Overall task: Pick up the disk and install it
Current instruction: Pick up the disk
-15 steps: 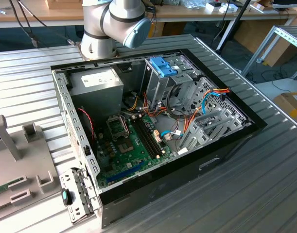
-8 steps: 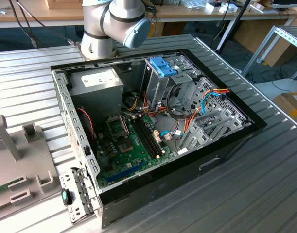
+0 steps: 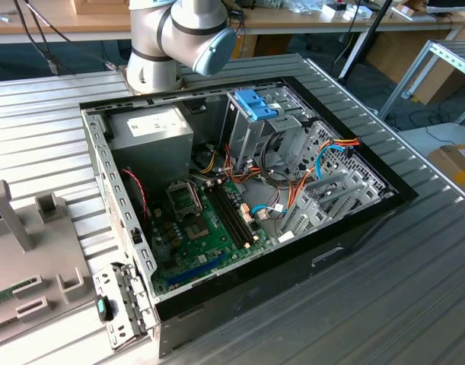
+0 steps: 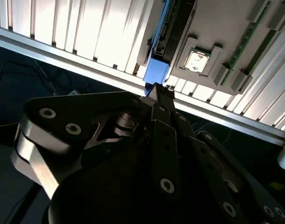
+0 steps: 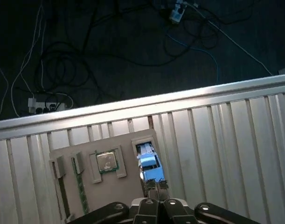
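The disk [image 5: 149,163] stands on edge in a slot of a grey holder tray [image 5: 128,186]. In the first wrist view its light-blue rail frame and pale face catch the light. In the second wrist view the disk [image 4: 172,28] looks dark, with a blue rail end [image 4: 156,71] towards me. My gripper [image 5: 157,185] hangs above the tray in line with the disk's blue end, its black fingers together with nothing between them. The same gripper [image 4: 158,89] points at that blue end in the second wrist view, apart from it.
The tray also holds a processor chip [image 5: 106,162] and a green memory stick [image 5: 79,184]. In the exterior view an open computer case [image 3: 240,190] lies on the ribbed metal table [image 3: 415,296], with a blue-tabbed drive cage [image 3: 256,106], power-supply box [image 3: 152,125] and tangled cables [image 3: 293,190]. The tray [image 3: 27,266] sits at that view's left.
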`<state>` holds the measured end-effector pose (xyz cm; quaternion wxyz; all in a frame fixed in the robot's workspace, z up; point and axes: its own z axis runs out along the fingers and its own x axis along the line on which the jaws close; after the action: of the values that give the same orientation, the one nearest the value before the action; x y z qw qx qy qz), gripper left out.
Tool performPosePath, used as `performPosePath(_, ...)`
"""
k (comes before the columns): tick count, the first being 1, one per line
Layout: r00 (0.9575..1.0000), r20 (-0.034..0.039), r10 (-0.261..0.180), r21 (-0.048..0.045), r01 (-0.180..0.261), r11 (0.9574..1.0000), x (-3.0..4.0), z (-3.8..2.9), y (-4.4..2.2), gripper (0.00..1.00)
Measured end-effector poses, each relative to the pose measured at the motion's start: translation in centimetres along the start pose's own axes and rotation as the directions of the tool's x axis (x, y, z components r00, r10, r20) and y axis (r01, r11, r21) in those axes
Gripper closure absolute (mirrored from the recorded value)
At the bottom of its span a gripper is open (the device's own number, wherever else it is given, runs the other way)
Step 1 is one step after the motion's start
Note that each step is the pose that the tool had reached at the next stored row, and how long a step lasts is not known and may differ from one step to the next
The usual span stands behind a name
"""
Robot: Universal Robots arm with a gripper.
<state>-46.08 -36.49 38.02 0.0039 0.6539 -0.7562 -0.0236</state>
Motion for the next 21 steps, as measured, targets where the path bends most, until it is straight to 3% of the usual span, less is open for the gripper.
performPosePath(1, 0.9992, -0.0016, -0.039, -0.001, 0.039, 0.9992, 0.0, 0.01, 0.0, 0.89)
performPosePath(3, 0.9907, -0.0053, -0.136, -0.0039, 0.136, 0.9907, 0.0, 0.04, 0.0, 0.89)
performPosePath(4, 0.9875, -0.0061, -0.158, -0.0044, 0.158, 0.9875, 0.0, 0.04, 0.0, 0.89)
performPosePath(12, 0.9866, -0.0059, -0.163, -0.0045, 0.163, 0.9867, -0.01, 0.04, -0.04, 0.89)
performPosePath(21, 0.9835, -0.0066, -0.181, -0.0051, 0.181, 0.9835, -0.16, 0.05, -1.01, 0.89)
